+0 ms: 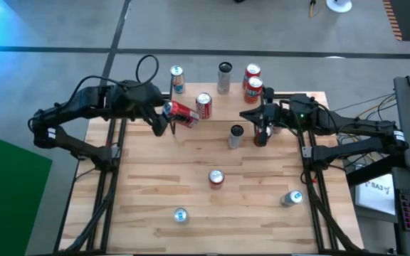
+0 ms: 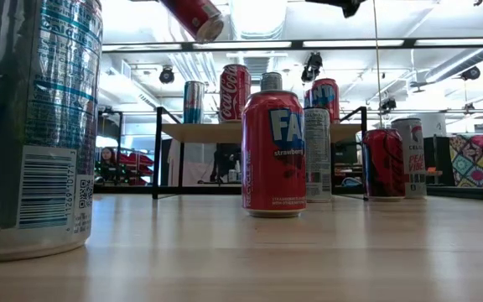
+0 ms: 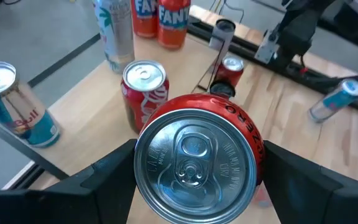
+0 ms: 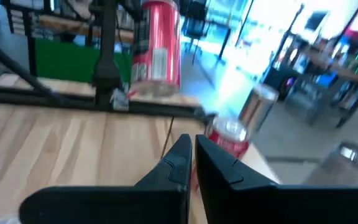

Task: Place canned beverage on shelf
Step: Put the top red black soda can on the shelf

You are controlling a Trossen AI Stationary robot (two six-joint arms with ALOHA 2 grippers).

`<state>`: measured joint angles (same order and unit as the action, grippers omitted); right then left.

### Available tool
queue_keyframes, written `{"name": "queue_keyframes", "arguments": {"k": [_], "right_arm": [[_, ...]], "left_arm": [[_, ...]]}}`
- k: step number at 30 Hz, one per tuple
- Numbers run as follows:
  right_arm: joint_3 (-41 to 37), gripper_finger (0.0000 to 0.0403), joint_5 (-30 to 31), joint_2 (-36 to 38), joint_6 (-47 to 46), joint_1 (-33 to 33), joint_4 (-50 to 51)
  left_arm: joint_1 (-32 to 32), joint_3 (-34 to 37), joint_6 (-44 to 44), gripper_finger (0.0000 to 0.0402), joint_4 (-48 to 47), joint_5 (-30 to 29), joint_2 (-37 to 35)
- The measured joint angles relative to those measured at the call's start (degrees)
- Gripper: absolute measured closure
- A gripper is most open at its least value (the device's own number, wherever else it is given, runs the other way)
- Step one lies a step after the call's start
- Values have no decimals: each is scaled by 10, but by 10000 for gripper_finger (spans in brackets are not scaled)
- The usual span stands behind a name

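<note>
The left gripper (image 1: 171,114) is clamped on a red can (image 1: 181,112), held tilted above the shelf (image 1: 212,107); the can looks rigid but slick, best gripped across its sides; the left wrist view shows its unopened lid; the right gripper (image 1: 262,133) waits pressed together.

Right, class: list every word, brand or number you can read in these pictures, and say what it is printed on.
"FA" and "strawberry": red can in the low view.
"Coca-Cola": red can on the shelf.
"ZERO": rim of the red can in the left gripper.
Barcode digits on the big near can: too blurred to read.
</note>
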<state>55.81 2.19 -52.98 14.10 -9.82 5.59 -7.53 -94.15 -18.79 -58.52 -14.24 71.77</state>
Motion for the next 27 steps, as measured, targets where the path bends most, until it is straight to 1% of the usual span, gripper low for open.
{"name": "queue_keyframes", "arguments": {"k": [5,10,14,16,18,20,27], "right_arm": [[0,390,8,-23,34,2,-41],[0,390,10,-54,47,2,-86],[5,388,10,-72,59,2,-96],[13,380,10,-80,64,2,-95],[23,361,10,-86,65,5,-93],[32,332,9,-92,64,5,-91],[57,199,10,-121,79,13,-87]], "left_arm": [[6,0,-5,121,18,-4,7],[10,0,-8,121,33,-2,11],[11,0,-9,121,34,-2,16],[11,0,-9,121,34,-2,17],[11,0,-9,121,34,-2,19],[11,0,-9,121,34,-2,21],[12,0,-13,121,36,-2,24]]}}
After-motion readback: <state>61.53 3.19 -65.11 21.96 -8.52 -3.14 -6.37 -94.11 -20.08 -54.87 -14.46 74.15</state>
